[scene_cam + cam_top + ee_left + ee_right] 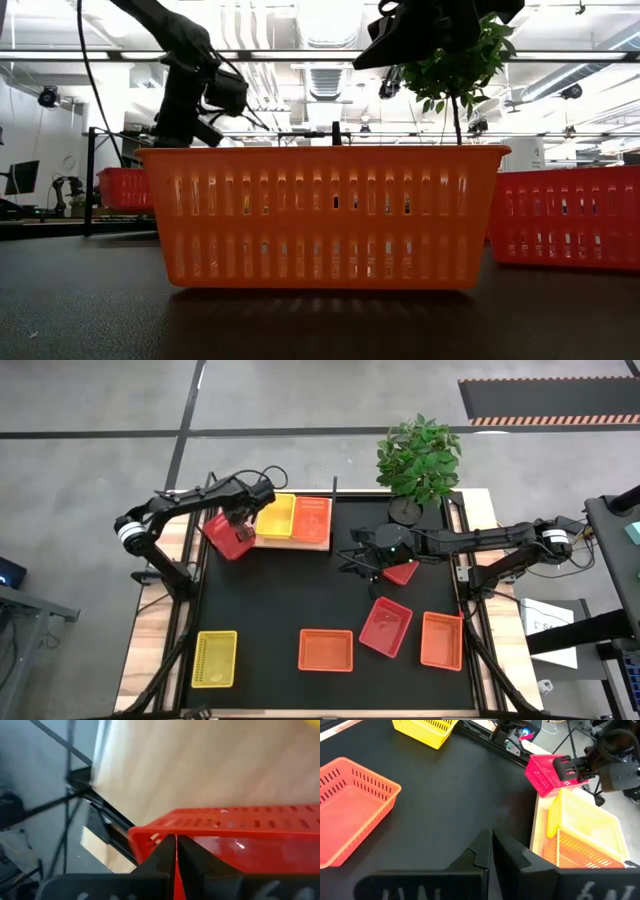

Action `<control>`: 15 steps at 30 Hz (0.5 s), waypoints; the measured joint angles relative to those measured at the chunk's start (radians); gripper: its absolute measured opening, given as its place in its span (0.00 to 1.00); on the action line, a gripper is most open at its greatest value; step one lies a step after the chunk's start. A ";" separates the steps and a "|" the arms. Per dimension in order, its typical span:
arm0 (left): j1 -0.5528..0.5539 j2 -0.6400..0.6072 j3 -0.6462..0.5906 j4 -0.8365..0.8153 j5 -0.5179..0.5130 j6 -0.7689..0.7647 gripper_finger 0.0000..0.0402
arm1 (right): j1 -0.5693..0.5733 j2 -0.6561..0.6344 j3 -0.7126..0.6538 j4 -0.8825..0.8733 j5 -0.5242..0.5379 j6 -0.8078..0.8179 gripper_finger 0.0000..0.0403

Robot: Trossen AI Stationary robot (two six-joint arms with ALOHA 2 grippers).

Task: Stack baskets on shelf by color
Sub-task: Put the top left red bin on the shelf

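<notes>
Left tool (238, 530) clamped; right tool (372, 565) closed.

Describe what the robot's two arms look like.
Both arms are dark, nearly black, jointed links with black cables looped along them. The left arm has a pale band near its base; the right arm has one too. Each end effector carries two flat black fingers with angled tips.

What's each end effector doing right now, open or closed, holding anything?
Left end effector: closed on the rim of a red basket, beside the shelf.
Right end effector: closed, nothing visibly held.
</notes>
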 joint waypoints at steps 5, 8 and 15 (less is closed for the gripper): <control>0.007 0.000 0.000 0.067 -0.034 0.043 0.00 | 0.000 0.000 0.000 0.000 0.000 0.000 0.02; 0.011 0.000 0.000 0.158 -0.053 0.122 0.00 | 0.000 0.000 0.000 0.000 0.000 0.000 0.02; 0.003 -0.019 0.044 0.147 -0.195 0.175 0.00 | 0.000 0.000 0.000 0.000 0.000 0.001 0.02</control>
